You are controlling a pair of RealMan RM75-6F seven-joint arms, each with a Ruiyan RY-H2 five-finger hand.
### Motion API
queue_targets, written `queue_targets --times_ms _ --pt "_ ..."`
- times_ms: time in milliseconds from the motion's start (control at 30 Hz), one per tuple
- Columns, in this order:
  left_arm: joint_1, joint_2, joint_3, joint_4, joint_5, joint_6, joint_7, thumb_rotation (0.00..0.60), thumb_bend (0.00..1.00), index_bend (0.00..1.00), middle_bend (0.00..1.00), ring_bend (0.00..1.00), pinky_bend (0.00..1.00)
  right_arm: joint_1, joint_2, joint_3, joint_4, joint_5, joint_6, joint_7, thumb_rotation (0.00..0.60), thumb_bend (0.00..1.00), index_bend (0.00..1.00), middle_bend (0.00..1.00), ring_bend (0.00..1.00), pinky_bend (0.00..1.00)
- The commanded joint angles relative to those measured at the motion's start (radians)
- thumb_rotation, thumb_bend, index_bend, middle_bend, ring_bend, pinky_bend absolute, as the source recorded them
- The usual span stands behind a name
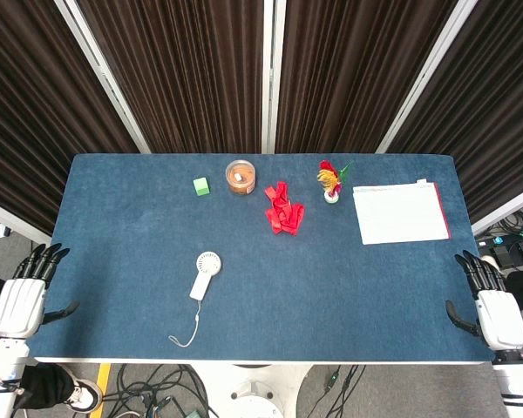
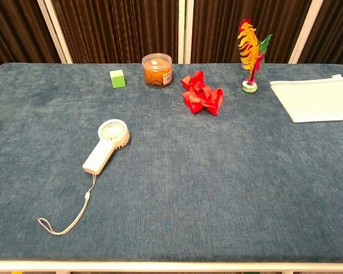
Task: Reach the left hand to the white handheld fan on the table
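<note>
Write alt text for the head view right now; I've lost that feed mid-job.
A white handheld fan lies untouched on the blue table, left of centre, its wrist strap trailing toward the near edge. The left hand and right hand sit open off the table's near corners. Along the far side: green block, orange jar, red ribbon, feather toy, white pouch.

The fan (image 1: 204, 273) is lying lower left of centre on the table (image 1: 113, 226); the cube (image 1: 200, 185), jar (image 1: 241, 177), ribbon (image 1: 283, 209) and feather toy (image 1: 331, 181) are lining the upper middle, the folder (image 1: 399, 212) sitting upper right.
</note>
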Motion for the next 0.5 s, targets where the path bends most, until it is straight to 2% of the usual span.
queue_targets --times_ms 33,500 --pt "0.000 0.001 0.001 -0.003 0.000 -0.001 0.004 0.600 0.10 0.13 0.08 0.00 0.17 0.000 -0.001 -0.001 0.003 -0.002 0.000 0.003 0.600 0.33 0.00 0.00 0.00 0.00" --pt "-0.008 0.014 0.002 -0.021 0.004 -0.010 0.034 0.600 0.10 0.13 0.08 0.00 0.17 0.003 0.000 0.001 0.004 -0.002 -0.002 0.010 0.600 0.33 0.00 0.00 0.00 0.00"
